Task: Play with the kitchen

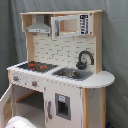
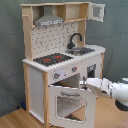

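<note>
The kitchen stands upright in front of a grey-green curtain, on a wooden floor in the second exterior view. It is white and light wood.

Landmark: the kitchen's countertop. On it, the black hob with red rings sits at the first exterior view's left end; beside it is the sink, with the black curved faucet behind the basin. Above the hob hangs the grey hood, under the top shelf. Next to the hood is a small upper cabinet; in the second exterior view its door swings open. The tiled backsplash runs between the counter and the shelf.

Below the counter is a row of knobs on the front panel. Under them the windowed oven door is open, swung out and tilted forward from the body. In the first exterior view it shows only as a white edge at the lower left.

The gripper is at the top edge of the oven door, just below the knob panel, with the white arm reaching in from the second exterior view's right. Cannot tell whether its fingers are open, closed or holding the door edge. In the first exterior view a white rounded part of the arm shows at the bottom.
</note>
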Action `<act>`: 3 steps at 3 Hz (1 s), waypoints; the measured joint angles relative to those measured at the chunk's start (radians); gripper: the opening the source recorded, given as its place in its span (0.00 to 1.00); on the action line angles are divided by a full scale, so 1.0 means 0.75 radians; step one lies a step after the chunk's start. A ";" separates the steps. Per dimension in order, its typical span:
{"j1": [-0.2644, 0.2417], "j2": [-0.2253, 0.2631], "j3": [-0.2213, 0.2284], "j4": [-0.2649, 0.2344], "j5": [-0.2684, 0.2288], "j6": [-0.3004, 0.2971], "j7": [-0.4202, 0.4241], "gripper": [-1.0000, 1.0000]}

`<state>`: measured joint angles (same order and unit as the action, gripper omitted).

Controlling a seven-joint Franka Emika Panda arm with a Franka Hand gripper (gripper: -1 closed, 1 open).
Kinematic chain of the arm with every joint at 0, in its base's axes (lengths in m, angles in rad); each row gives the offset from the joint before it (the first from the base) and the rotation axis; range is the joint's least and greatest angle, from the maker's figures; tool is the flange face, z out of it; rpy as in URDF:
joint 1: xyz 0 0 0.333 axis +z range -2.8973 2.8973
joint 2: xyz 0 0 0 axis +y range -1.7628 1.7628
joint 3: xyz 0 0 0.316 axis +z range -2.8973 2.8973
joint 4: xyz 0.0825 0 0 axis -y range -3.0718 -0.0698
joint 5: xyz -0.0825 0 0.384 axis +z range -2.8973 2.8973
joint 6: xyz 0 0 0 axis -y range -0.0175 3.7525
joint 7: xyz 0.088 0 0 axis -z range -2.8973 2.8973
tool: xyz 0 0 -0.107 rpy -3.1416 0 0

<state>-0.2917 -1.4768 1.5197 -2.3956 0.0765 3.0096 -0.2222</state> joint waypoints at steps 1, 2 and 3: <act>-0.027 -0.001 0.028 0.000 0.000 0.043 0.137 1.00; -0.048 -0.002 0.052 0.001 0.000 0.077 0.264 1.00; -0.065 -0.004 0.075 0.004 0.000 0.104 0.412 1.00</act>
<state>-0.3402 -1.4802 1.5760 -2.3929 0.0765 3.0875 0.0868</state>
